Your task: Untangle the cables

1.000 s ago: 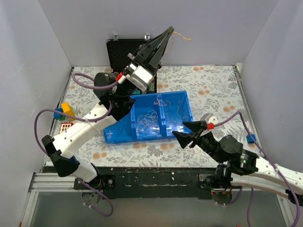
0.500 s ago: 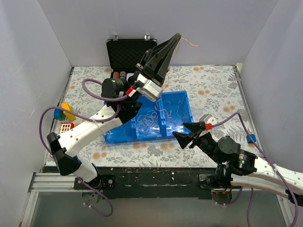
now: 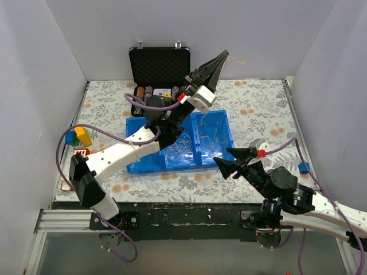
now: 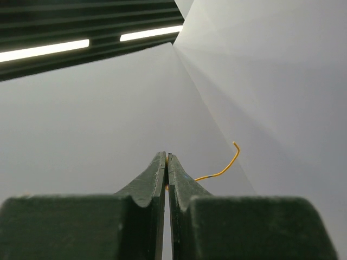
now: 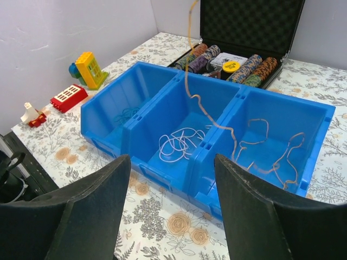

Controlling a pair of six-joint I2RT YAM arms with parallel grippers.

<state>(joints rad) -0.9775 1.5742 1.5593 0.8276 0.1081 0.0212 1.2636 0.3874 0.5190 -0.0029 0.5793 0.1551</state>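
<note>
Lowering 1 yellow-orange cable (image 5: pixel 186 65) into the 3 o'clock compartment looks like the step in hand. To do it well, the pull should go straight up and slow, so the lower end slips out of the orange strands (image 5: pixel 271 146) w/o dragging them over the divider. The cable hangs from above into the 3 o'clock compartment of the blue tray (image 5: pixel 162 173), its lower end lying among those strands; can't tell if it's free of them. Pale loops (image 5: pixel 181 146) sit in the middle compartment, bluish loops (image 5: pixel 127 115) in the 9 o'clock one. Left gripper (image 3: pixel 222 55), high at approx. 1 o'clock of the tray, has its jaws pressed together on the cable, w/ a short tail (image 4: pixel 222 172) poking past the tips. Right gripper (image 3: pixel 223 156), at 5 o'clock just off the tray's near wall, is spread wide and holds nothing; it could pin any strands that shift.
</note>
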